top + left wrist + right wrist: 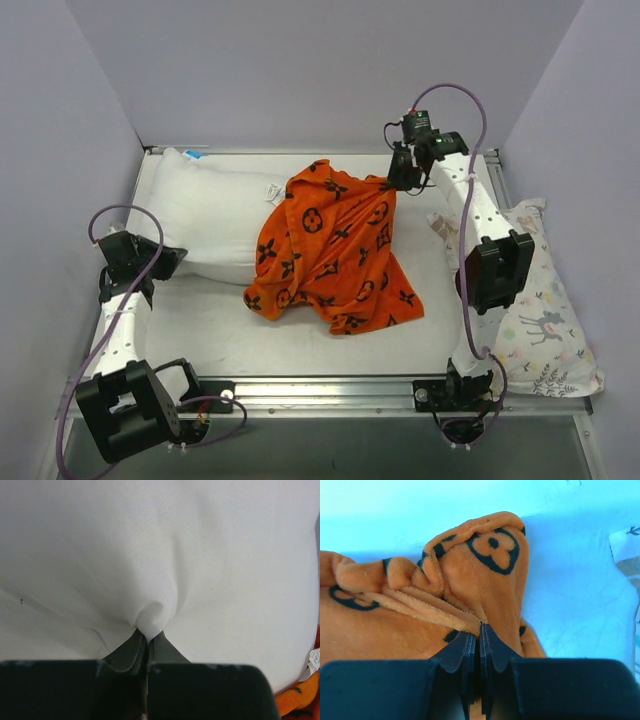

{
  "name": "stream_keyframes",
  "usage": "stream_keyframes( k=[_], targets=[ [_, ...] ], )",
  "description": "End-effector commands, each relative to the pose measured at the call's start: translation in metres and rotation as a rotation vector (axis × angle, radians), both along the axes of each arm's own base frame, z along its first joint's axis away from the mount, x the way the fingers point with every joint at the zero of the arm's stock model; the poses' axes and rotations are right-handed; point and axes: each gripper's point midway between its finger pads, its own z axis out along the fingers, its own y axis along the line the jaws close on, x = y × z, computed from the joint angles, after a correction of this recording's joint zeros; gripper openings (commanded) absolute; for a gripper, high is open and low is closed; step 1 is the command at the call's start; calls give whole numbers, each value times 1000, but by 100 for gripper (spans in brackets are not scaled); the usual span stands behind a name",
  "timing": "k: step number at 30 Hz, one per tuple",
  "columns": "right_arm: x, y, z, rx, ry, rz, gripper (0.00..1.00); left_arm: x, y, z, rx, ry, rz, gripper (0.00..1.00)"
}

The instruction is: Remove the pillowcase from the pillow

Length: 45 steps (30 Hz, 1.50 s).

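Orange pillowcase (335,250): one. Plain pillow (210,215): one.

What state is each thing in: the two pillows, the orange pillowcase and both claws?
pillow: mostly bare, lying flat, pinched at its near edge.
pillowcase: crumpled at the pillow's right end; whether it is fully off is unclear.
printed pillow: lying flat on the right, not gripped.
left claw: shut on the pillow.
right claw: shut on the pillowcase.
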Motion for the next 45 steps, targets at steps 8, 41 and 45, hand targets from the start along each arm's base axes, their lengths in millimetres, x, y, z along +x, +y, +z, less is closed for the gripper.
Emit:
stream_keyframes(
  k=[8, 41, 45],
  targets=[
    [-10, -44, 104, 92, -241, -67, 0, -12, 49, 2, 121, 36, 123, 0],
    [-269, 208, -55, -434, -471, 564, 100, -37, -115, 54, 269, -102, -243, 97],
    [-256, 200, -71, -556, -460, 506, 92, -13, -124, 41, 241, -127, -209, 97]
  ],
)
